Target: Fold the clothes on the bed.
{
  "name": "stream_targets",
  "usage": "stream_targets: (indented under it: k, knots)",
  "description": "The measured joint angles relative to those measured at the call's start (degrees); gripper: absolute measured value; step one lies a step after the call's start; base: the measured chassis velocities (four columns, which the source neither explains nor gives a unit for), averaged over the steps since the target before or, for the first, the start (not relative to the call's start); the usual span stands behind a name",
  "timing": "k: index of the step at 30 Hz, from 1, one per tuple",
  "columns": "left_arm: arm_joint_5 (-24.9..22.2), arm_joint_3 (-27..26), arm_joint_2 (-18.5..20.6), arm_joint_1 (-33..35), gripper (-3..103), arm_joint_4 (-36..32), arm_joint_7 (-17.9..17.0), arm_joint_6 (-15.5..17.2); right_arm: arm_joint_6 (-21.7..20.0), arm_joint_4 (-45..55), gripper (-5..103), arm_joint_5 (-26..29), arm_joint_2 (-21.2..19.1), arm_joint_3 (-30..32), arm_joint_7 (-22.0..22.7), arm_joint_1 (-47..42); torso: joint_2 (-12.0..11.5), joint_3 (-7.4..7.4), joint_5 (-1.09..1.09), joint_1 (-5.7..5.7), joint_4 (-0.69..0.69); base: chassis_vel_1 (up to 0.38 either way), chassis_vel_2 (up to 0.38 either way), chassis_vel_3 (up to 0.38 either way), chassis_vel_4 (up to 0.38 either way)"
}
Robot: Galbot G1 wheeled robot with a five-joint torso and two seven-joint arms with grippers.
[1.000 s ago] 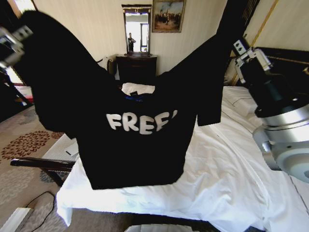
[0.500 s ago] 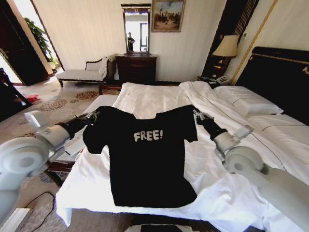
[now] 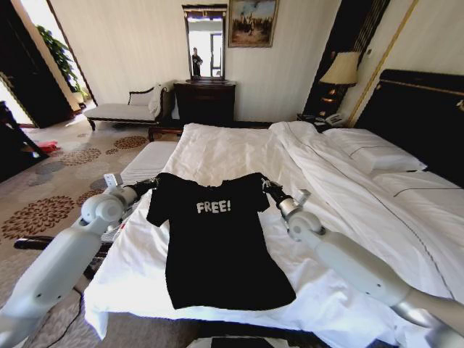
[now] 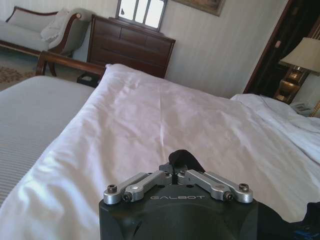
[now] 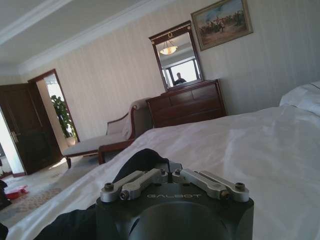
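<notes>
Head view: T-shirt (image 3: 217, 246) flat, chest up, on bed (image 3: 348, 275); left pincer (image 3: 151, 184) & right pincer (image 3: 267, 185) each pinch a shoulder, keeping it taut for folding.

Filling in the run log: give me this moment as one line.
T-shirt: flat on bed, FREE! up | left gripper: shut on left shoulder | right gripper: shut on right shoulder

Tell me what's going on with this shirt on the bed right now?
The robot has a black T-shirt spread face up on the white bed, its "FREE!" lettering showing. The left hand pinches one shoulder of the shirt and the right hand pinches the other, both low at the bed surface. The shirt lies flat and unfolded, hem near the foot of the bed.
</notes>
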Motion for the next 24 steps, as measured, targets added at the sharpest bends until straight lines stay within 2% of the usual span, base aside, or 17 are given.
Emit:
stream_targets:
  k: [3,6,8,9,10,15,16,17,18,19,21,22,23,24]
  knots:
    - [1.6,2.0,-2.6,-1.8,0,3.1,0.1,-0.4,0.3,-4.4,0,-1.3,2.0,-1.8,-0.4,1.7,0.0,0.00,0.03,0.00,-0.02,0.000,0.000,0.000,0.000]
    - [4.5,4.3,-7.5,-4.7,0,9.3,0.4,-1.2,1.0,-12.6,0,-3.4,5.8,-4.1,-0.9,4.8,0.0,0.00,0.02,0.00,-0.04,0.000,0.000,0.000,0.000]
    - [4.9,4.5,-8.2,-5.1,0,10.4,0.5,-1.3,1.1,-14.0,0,-3.8,6.4,-4.3,-0.9,5.3,0.0,0.00,0.03,0.01,-0.04,0.000,0.000,0.000,0.000]
    - [5.5,4.8,-9.2,-5.8,0,12.2,0.5,-1.6,1.4,-16.0,0,-4.4,7.3,-4.6,-0.9,6.0,0.0,0.00,0.03,0.01,-0.04,0.000,0.000,0.000,0.000]
    - [6.6,5.7,-11.8,-8.1,0,17.6,0.3,-2.6,2.1,-21.7,0,-5.8,9.8,-4.8,-0.9,7.6,0.0,0.00,0.02,0.00,-0.01,0.000,0.000,0.000,0.000]
    - [6.8,5.6,-13.0,-8.8,0,20.1,-0.9,-2.9,2.2,-24.7,-2,-7.3,11.9,-4.9,0.4,8.5,0.0,-0.01,0.03,-0.01,-0.03,0.000,0.000,0.000,0.000]
    - [6.7,5.4,-13.1,-8.9,0,20.5,-1.2,-2.9,2.1,-25.2,4,-7.4,12.4,-4.9,0.9,8.7,0.0,-0.01,0.03,-0.01,-0.02,0.000,0.000,0.000,0.000]
    - [6.7,5.4,-13.1,-8.9,0,20.5,-1.2,-2.9,2.1,-25.2,4,-7.4,12.4,-4.9,0.9,8.7,0.0,-0.01,0.03,-0.01,-0.02,0.000,0.000,0.000,0.000]
    - [6.6,5.1,-13.3,-9.0,6,21.2,-1.6,-3.0,2.0,-25.9,8,-7.4,12.9,-4.9,1.6,9.2,0.0,-0.01,0.03,-0.01,-0.02,0.000,0.000,0.000,0.000]
    - [6.5,4.9,-13.4,-9.1,11,21.8,-2.1,-3.0,1.7,-26.6,8,-7.5,13.4,-4.9,2.3,9.6,0.0,-0.01,0.02,-0.02,-0.02,0.000,0.000,0.000,0.000]
    - [6.1,4.2,-13.6,-9.7,22,23.5,-3.6,-3.1,1.0,-28.2,19,-7.9,14.4,-4.8,4.7,10.8,0.0,-0.01,0.01,-0.01,0.00,0.000,0.000,0.000,0.000]
    - [6.1,4.2,-13.6,-9.7,22,23.5,-3.6,-3.1,1.0,-28.2,19,-7.9,14.4,-4.8,4.7,10.8,0.0,-0.01,0.01,-0.01,0.00,0.000,0.000,0.000,0.000]
    - [5.7,3.8,-13.6,-9.9,22,24.2,-4.2,-3.1,0.7,-29.0,25,-8.0,14.7,-4.8,6.0,11.4,0.0,-0.01,0.02,-0.01,0.00,0.000,0.000,0.000,0.000]
    - [5.4,3.3,-13.5,-10.1,28,24.8,-4.5,-3.1,0.3,-29.5,30,-8.0,14.9,-4.7,6.9,11.9,0.0,-0.01,0.02,-0.01,0.01,0.000,0.000,0.000,0.000]
